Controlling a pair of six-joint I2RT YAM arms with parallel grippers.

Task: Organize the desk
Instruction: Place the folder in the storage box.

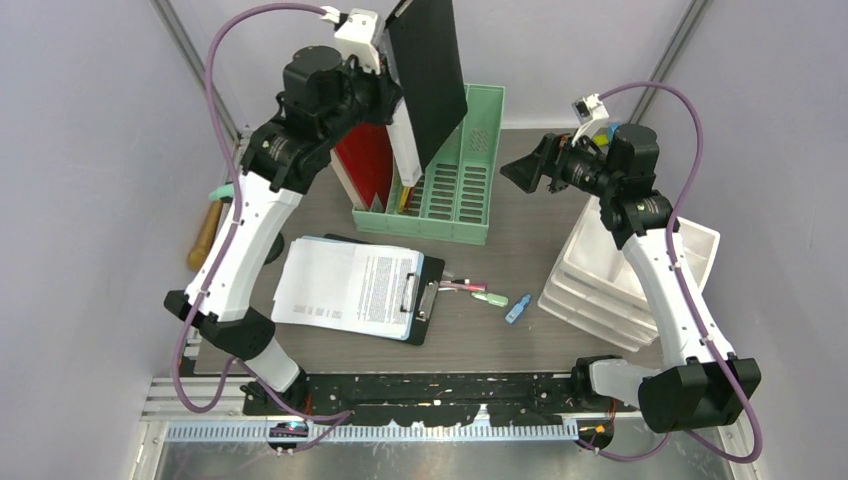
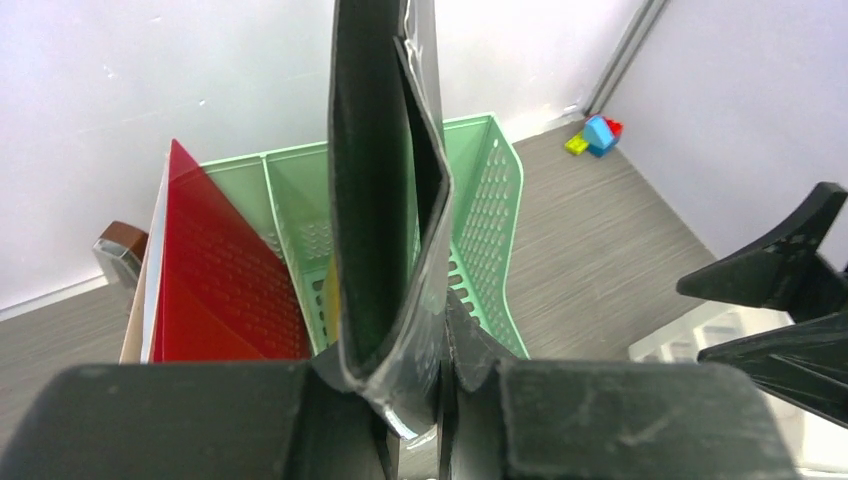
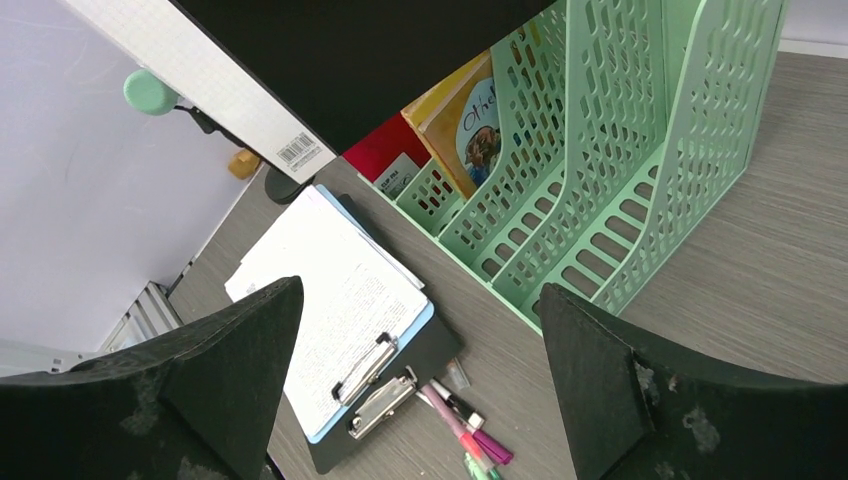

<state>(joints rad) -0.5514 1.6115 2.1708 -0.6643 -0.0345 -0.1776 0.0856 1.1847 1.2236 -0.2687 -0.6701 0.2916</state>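
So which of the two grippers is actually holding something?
The left gripper: it is shut on the thin black folder, held above the mint-green slotted plastic file rack. The right gripper is wide open with nothing between its jaws.

A yellow book (image 3: 468,125) in the green rack (image 3: 650,180) shows "Othe". The print on the papers (image 3: 330,290) beside the rack is too small to read.

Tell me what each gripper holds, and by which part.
The left gripper clamps the flat black folder by its side edge, above the mint-green slotted file rack. The right gripper is open, empty.
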